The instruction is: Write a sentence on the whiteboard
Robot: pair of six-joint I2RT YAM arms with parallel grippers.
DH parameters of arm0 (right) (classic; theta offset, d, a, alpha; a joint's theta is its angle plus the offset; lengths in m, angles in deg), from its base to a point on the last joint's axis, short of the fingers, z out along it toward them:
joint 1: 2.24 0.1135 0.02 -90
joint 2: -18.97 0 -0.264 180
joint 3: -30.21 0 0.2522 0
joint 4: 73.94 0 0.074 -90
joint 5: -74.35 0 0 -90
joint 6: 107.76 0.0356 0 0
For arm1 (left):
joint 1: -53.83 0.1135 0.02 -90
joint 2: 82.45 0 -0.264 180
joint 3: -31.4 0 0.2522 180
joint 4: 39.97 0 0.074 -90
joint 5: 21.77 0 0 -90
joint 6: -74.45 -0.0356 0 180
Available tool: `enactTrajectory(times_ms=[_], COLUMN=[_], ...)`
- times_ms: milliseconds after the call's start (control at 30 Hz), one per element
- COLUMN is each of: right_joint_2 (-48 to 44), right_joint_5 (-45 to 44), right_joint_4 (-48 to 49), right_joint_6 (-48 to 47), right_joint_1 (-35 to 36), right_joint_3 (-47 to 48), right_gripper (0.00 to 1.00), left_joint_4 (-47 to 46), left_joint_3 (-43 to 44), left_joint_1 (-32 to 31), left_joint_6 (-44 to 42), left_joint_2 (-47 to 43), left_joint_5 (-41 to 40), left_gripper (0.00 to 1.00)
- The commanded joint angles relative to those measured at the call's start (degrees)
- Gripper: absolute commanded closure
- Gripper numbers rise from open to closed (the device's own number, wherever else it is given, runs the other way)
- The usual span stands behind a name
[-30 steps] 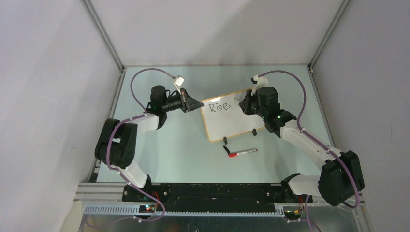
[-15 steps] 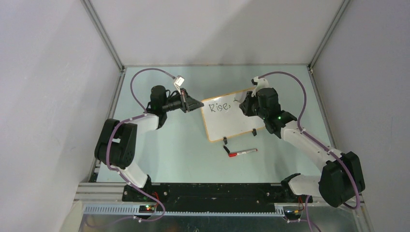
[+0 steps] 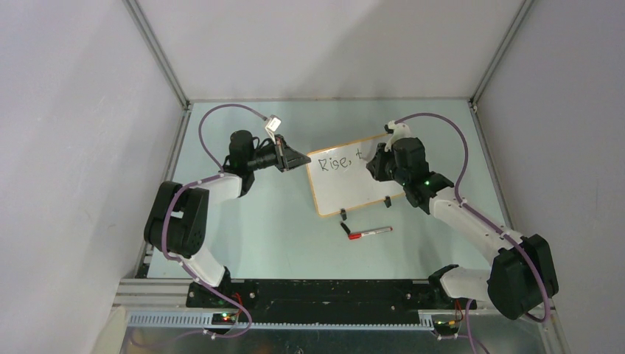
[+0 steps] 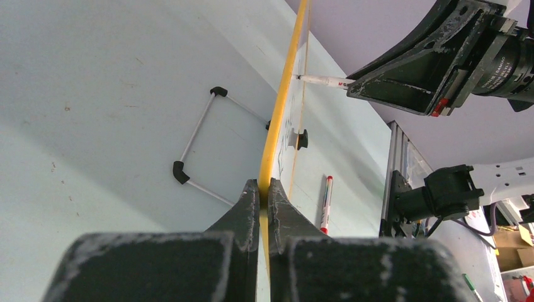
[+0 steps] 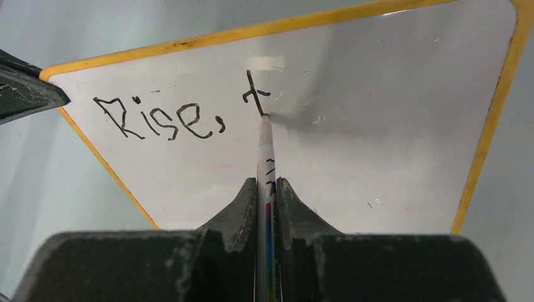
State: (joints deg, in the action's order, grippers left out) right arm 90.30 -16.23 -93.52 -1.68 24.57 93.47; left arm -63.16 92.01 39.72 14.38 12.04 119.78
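Whiteboard: centre of table, left edge clamped in left gripper.
Sentence: "Rise, t" written; the rest apparently outstanding.
Marker: clamped in right gripper, tip on board.

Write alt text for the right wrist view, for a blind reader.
The right end effector grips a slim white marker pen, its tip on a small white board with a yellow frame, at the foot of the last letter of the black handwritten text "Rise, t". At the left edge, the left end effector meets the board's corner.
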Motion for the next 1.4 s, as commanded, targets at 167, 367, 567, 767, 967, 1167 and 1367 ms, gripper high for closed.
enactTrajectory(times_ms=[167,367,567,767,967,1167,1367], right_joint_2=[-1.6,-1.4,-1.1,-1.8,-3.2,-4.6,-4.6], right_joint_5=[-0.5,-1.4,-3.0,-2.5,-1.5,-0.2,-0.2], right_joint_4=[-0.8,-0.3,0.5,1.2,1.5,0.9,1.2], right_joint_6=[0.1,-0.1,0.1,0.2,0.3,0.0,-0.2], right_joint_1=[-0.3,-0.3,-0.4,-0.5,-0.7,-0.8,-1.4], right_joint_3=[-0.6,-0.6,-0.6,-0.6,-0.4,0.1,0.1], right_gripper=[1.0,1.0,1.0,1.0,1.0,1.0,1.0], left_joint_4=[-0.5,-0.5,-0.3,-0.3,-0.3,-0.2,-0.2], left_joint_3=[0.8,0.7,0.7,0.9,0.9,0.9,0.9], left_joint_1=[0.4,0.5,0.5,0.5,0.5,0.5,0.5], left_joint_6=[-1.6,-1.7,-1.8,-1.8,-1.8,-1.8,-1.7], left_joint_2=[-2.3,-2.3,-2.2,-2.2,-2.2,-2.2,-2.3], left_joint_5=[0.3,0.4,0.4,0.3,0.3,0.4,0.3], left_gripper=[0.98,0.98,0.98,0.98,0.98,0.98,0.98])
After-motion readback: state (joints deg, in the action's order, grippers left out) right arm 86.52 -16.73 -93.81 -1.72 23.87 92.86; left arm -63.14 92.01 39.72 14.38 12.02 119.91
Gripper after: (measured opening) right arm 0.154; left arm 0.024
